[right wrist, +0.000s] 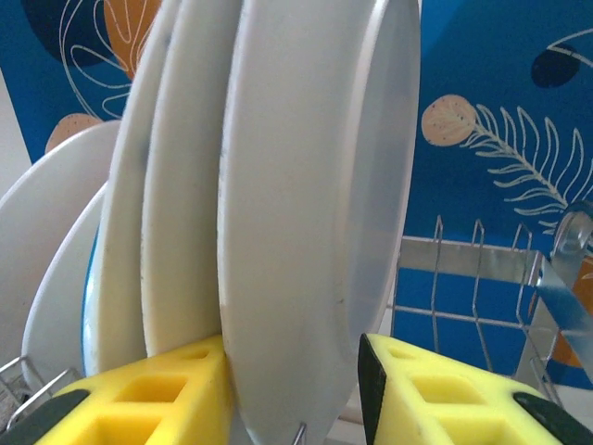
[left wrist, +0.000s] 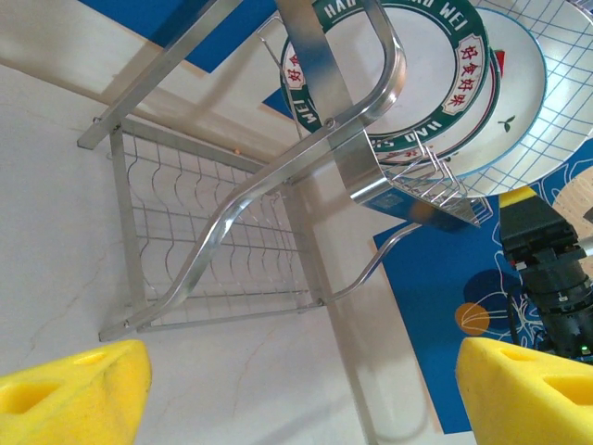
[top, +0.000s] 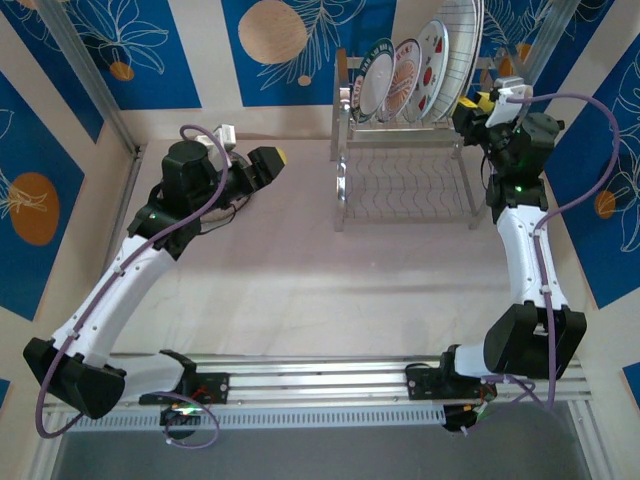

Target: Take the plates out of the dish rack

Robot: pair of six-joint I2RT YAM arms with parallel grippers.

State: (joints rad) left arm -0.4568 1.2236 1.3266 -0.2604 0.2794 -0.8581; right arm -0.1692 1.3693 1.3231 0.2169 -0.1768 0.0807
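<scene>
The dish rack (top: pixel 400 185) stands at the back right of the table, with several plates upright in its upper shelf. My right gripper (top: pixel 478 104) reaches in from the right and is closing on the rim of the outermost plate, the white grid-lined one (top: pixel 457 45). In the right wrist view this plate (right wrist: pixel 306 204) sits between the yellow fingers (right wrist: pixel 157 399), with more plates (right wrist: pixel 176 185) behind it. My left gripper (top: pixel 268 162) hangs open left of the rack, holding nothing. The left wrist view shows the rack (left wrist: pixel 357 139) and a dark-rimmed lettered plate (left wrist: pixel 417 83) ahead of the left gripper (left wrist: pixel 301 399).
Blue patterned wall panels (top: pixel 130 50) close in the back and sides. A slanted metal post (top: pixel 85 75) stands at the back left. An aluminium rail (top: pixel 320 380) carries both arm bases along the near edge. The pale tabletop (top: pixel 320 280) stretches in front of the rack.
</scene>
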